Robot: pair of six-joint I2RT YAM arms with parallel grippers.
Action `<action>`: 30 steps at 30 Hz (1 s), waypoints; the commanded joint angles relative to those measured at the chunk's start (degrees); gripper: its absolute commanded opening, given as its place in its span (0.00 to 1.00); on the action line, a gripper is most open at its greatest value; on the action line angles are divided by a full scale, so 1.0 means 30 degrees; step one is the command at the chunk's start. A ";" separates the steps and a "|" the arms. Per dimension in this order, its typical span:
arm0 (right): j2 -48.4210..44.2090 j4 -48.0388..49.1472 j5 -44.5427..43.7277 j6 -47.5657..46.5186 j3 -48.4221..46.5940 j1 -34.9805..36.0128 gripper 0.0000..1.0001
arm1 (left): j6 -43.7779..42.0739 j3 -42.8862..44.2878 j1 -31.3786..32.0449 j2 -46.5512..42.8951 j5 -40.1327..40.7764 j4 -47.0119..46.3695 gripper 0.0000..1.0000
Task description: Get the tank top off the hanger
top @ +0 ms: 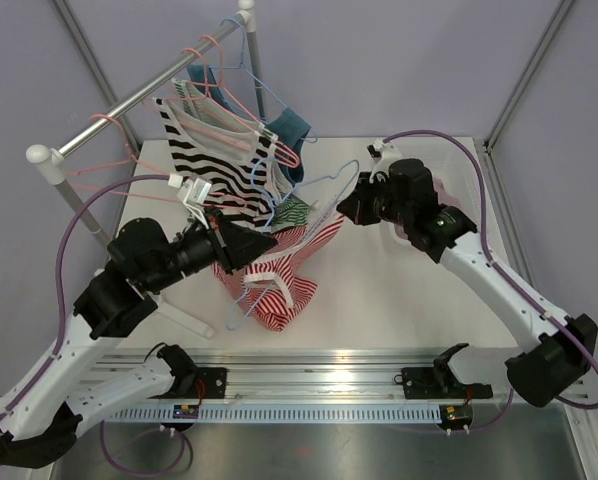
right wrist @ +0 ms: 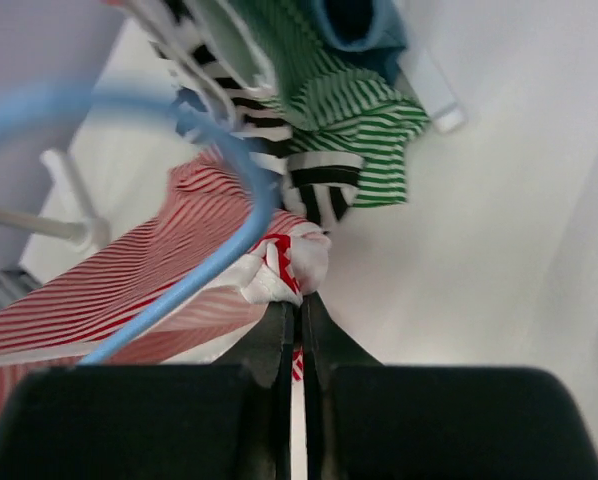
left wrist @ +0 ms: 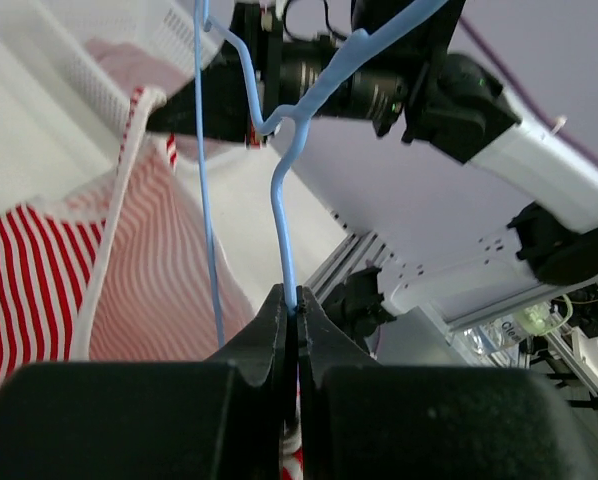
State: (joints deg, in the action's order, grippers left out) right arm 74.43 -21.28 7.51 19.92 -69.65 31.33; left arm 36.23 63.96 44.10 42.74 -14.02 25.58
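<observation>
The red-and-white striped tank top [top: 279,272] hangs in a bunch from a light blue wire hanger [top: 324,186] over the middle of the table. My left gripper [top: 264,243] is shut on the hanger's wire [left wrist: 284,235] just below its hook, and the striped cloth [left wrist: 39,290] hangs below it. My right gripper [top: 346,208] is shut on a bunched strap of the tank top [right wrist: 289,262], right beside the hanger's blue arm [right wrist: 214,265]. The two grippers face each other across the garment.
A clothes rail [top: 144,95] stands at the back left with pink hangers [top: 211,55]. A black-and-white striped top [top: 214,150], a green striped one [right wrist: 364,130] and a teal garment [top: 289,128] hang from it, close behind the tank top. The rail's white foot [top: 187,320] lies near my left arm.
</observation>
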 commanded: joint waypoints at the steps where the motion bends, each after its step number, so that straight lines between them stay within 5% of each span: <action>1: -0.2570 0.0531 0.3878 -0.0021 -0.1302 -0.0248 0.00 | -0.0678 0.1907 0.0125 0.1244 -0.0922 -0.4797 0.00; 8: -0.4243 -0.0729 0.8360 0.0448 -0.2741 -0.0219 0.00 | -0.3224 0.2994 0.1557 0.3181 0.0918 -1.0163 0.00; 18: -0.5943 -0.1170 0.9451 0.0361 -0.0813 -0.0190 0.00 | -1.0489 0.1999 0.4021 0.5292 0.6254 -1.9653 0.00; 26: -0.6618 -0.2221 0.3512 -0.0400 0.0481 -0.0190 0.00 | -1.3448 0.0331 0.4286 0.5412 0.8039 -2.1621 0.00; 30: -0.5888 -0.2341 0.2770 -0.0752 0.0803 -0.0161 0.00 | -1.3248 0.1379 0.4811 0.5089 1.1544 -1.7137 0.00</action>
State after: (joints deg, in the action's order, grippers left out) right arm 55.81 -28.91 21.23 19.44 -67.51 30.96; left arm -0.67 65.49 57.30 59.61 10.26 -29.21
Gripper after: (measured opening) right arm 0.022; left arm 0.023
